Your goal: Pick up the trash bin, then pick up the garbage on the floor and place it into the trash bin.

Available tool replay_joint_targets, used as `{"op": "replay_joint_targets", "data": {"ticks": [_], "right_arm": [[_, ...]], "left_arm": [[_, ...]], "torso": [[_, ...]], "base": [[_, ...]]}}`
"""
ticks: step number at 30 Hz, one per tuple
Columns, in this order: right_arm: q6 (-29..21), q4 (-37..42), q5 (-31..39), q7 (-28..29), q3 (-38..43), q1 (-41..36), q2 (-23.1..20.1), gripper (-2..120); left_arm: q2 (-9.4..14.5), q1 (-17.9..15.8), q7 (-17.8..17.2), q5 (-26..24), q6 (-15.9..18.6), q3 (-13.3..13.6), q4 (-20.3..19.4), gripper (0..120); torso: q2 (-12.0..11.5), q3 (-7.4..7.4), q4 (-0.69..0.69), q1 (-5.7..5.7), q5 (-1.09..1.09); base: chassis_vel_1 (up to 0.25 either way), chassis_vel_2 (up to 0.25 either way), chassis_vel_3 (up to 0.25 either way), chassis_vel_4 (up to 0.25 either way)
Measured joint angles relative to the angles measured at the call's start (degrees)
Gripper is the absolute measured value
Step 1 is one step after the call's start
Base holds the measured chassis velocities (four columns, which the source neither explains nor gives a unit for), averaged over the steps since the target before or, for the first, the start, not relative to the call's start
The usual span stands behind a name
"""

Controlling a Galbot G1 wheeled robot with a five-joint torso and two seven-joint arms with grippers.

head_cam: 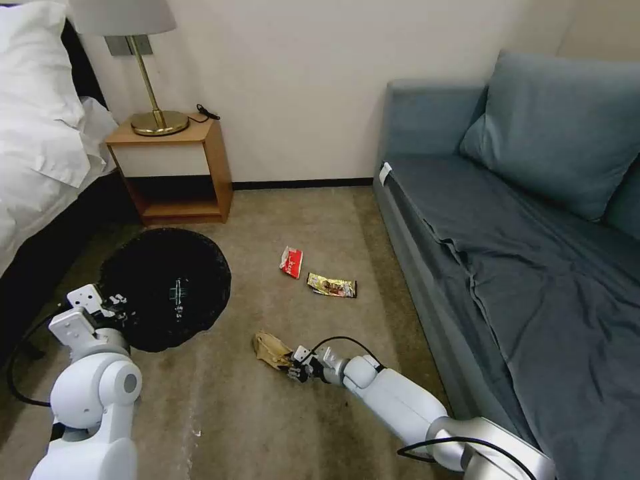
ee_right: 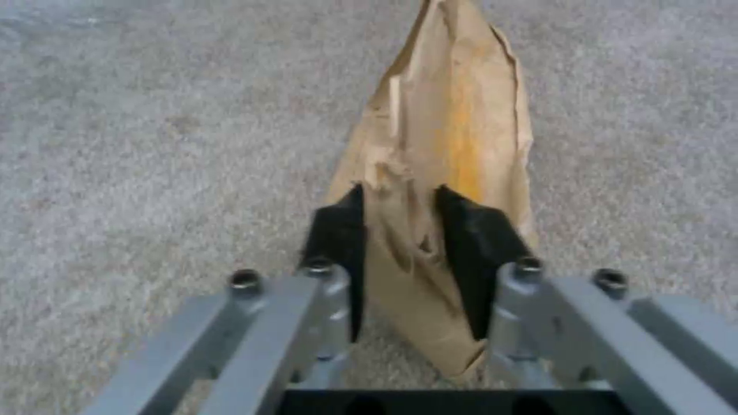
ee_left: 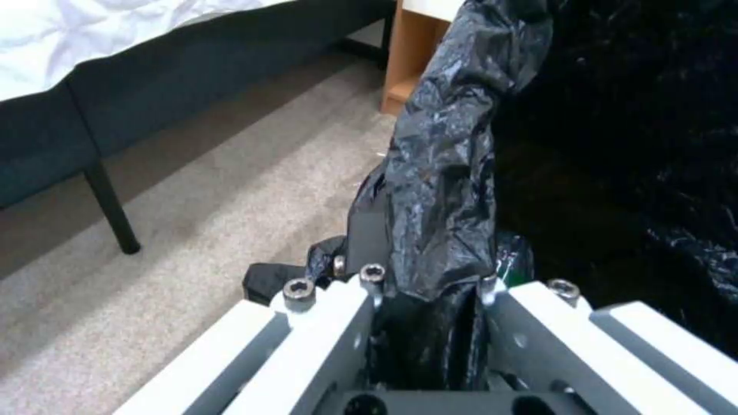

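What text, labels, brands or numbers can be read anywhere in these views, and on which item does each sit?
None can be read.
Red-and-white wrapper on the carpet: white print, too small to read.
Gold-brown snack wrapper beside it: printing too blurred to read.
Brown paper between the right gripper's fingers: no print visible.
Trash bin bag, held by the left gripper: no print visible.

Open carpet [head_cam: 280,220] lay between the nightstand [head_cam: 175,170] and the sofa [head_cam: 467,220]. The trash bin [head_cam: 167,287], the red-and-white wrapper [head_cam: 291,261] and the gold-brown snack wrapper [head_cam: 332,285] broke it; the bed [head_cam: 40,153] closed the left.
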Motion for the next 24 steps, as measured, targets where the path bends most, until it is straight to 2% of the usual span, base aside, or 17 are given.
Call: {"op": "replay_joint_targets", "data": {"ticks": [1, 5, 16, 24], "right_arm": [[0.00, 0.00, 0.00, 0.00, 0.00, 0.00, 0.00, 22], [0.02, 0.78, 0.33, 1.03, 0.32, -0.35, 0.07, 2], [0.37, 2.60, 2.17, 2.66, 3.26, 0.28, -0.02, 0], [0.51, 5.86, 8.83, 6.32, 10.65, 3.81, 1.05, 0]], "left_arm": [[0.00, 0.00, 0.00, 0.00, 0.00, 0.00, 0.00, 1], [0.00, 0.13, 0.02, 0.00, -0.08, -0.22, 0.07, 1], [0.12, 0.03, 0.13, -0.06, -0.24, -0.26, 0.22, 1], [0.19, -0.16, 0.41, 0.06, -0.53, -0.20, 0.92, 1]], "torso": [[0.00, 0.00, 0.00, 0.00, 0.00], [0.00, 0.00, 0.00, 0.00, 0.00], [-0.01, 0.00, 0.00, 0.00, 0.00], [-0.01, 0.00, 0.00, 0.00, 0.00]], "base": [[0.000, 0.000, 0.000, 0.000], [0.000, 0.000, 0.000, 0.000], [0.000, 0.000, 0.000, 0.000], [0.000, 0.000, 0.000, 0.000]]}}
